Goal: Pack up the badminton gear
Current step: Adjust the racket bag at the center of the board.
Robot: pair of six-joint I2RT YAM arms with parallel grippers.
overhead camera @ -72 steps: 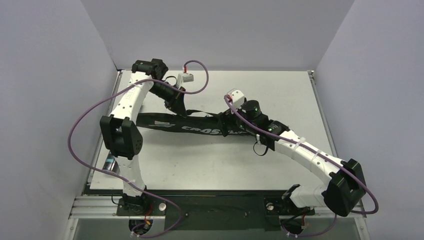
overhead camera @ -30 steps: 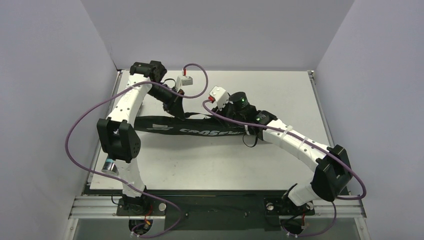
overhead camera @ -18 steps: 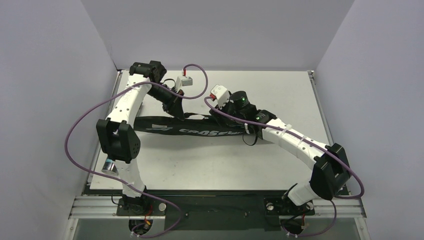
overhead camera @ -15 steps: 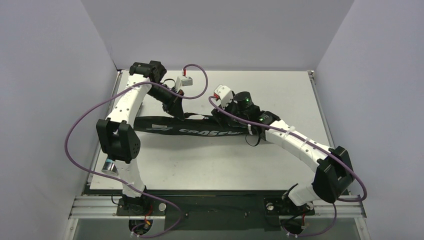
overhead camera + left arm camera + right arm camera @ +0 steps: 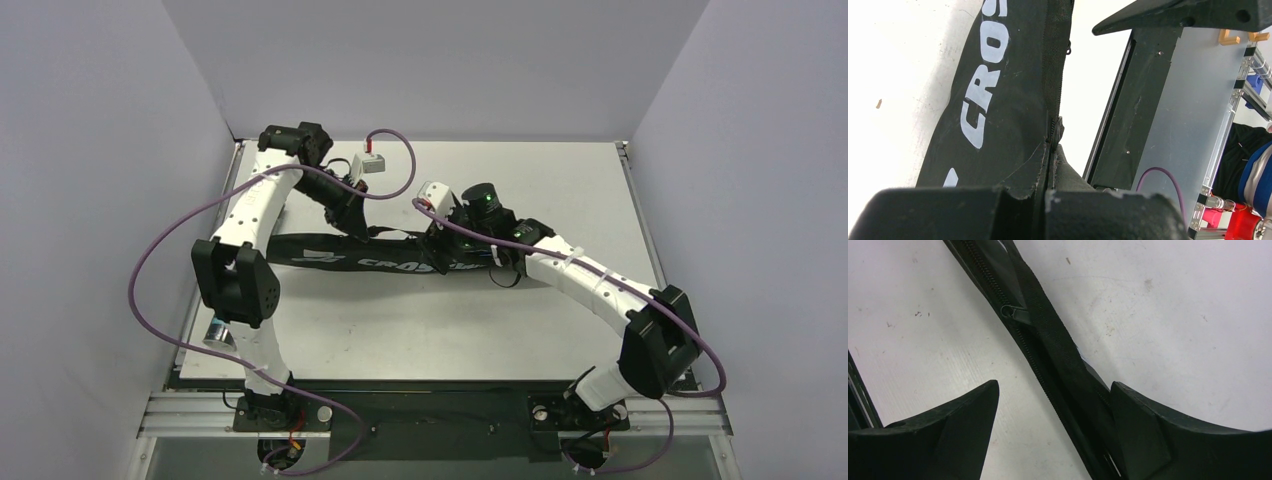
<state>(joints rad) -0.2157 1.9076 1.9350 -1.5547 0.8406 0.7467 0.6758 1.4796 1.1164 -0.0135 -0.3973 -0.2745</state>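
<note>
**Right arm swung left and dipped onto the bag, left arm hasn't budged**

Compared with half a second ago, the right pincer [image 5: 440,254] has slid a touch left and lower. It now hangs right over the black CROSSWAY racket bag [image 5: 330,250], which lies stretched across the table [image 5: 560,180] and passes under both pincers. The left pincer [image 5: 355,224] sits where it was, on the bag's far edge.

On the right wrist cam the right pincer is spread wide and holds nothing. The bag's zip edge runs diagonally through the gap, hugging the right-hand one of its fingers [image 5: 1148,435] and well off the other. Can't tell if it actually touches. The zipper pull [image 5: 1015,312] lies just ahead of the fingertips, over toward the left-hand finger.

On the left wrist cam that pincer is clenched tight on the bag fabric, right at the zip seam. The bag stretches away ahead of it, with white lettering left of the seam and a zip slider [image 5: 1057,127] just beyond the tips.
</note>
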